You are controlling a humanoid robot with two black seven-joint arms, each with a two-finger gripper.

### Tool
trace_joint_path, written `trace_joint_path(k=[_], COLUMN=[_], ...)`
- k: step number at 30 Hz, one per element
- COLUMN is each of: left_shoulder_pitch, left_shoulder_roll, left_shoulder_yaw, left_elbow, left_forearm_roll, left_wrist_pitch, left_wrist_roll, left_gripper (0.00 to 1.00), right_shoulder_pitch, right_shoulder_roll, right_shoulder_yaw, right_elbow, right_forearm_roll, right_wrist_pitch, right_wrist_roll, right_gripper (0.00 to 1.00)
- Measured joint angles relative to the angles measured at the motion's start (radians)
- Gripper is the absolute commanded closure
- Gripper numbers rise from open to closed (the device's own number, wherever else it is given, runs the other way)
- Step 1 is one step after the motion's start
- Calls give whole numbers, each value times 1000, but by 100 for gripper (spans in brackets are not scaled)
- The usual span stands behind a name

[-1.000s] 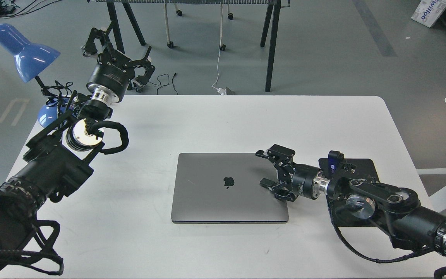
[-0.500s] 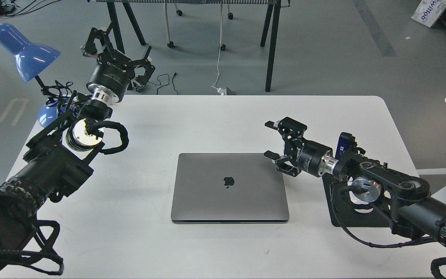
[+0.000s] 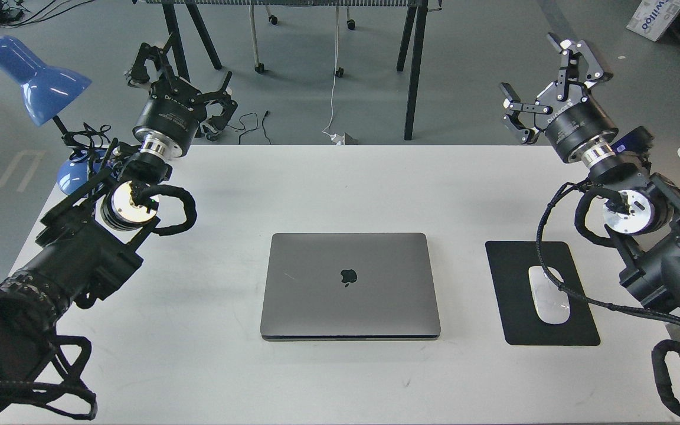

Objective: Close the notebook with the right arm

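The notebook point(image 3: 350, 285) lies shut and flat at the middle of the white table point(image 3: 340, 183), its grey lid with the dark apple logo facing up. My right gripper point(image 3: 546, 74) is open and empty, raised high beyond the table's far right corner, well away from the notebook. My left gripper point(image 3: 177, 77) is open and empty, raised beyond the far left corner of the table.
A black mouse pad point(image 3: 538, 292) with a white mouse point(image 3: 548, 303) lies right of the notebook. A blue desk lamp point(image 3: 36, 79) stands at the table's far left corner. Table legs and cables are on the floor behind.
My right arm has lifted off the notebook's right edge and swung up and back to the far right, uncovering the mouse pad and mouse. The notebook and the left arm have not moved.
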Motion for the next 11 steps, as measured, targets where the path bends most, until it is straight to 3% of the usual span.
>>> trace_joint_path(k=[5,11], left_shoulder_pitch=[0,0], left_shoulder_roll=[-1,-2], left_shoulder_yaw=[-2,-7], left_elbow=[0,0], left_forearm_roll=[0,0], left_wrist_pitch=[0,0], left_wrist_roll=[0,0], left_gripper=[0,0], right_shoulder_pitch=[-3,-9], right_shoulder_roll=[-3,-1], right_shoulder_yaw=[7,4], right_elbow=[-76,-88], right_forearm_roll=[170,189], right_wrist_pitch=[0,0], right_wrist_roll=[6,10], right_gripper=[0,0])
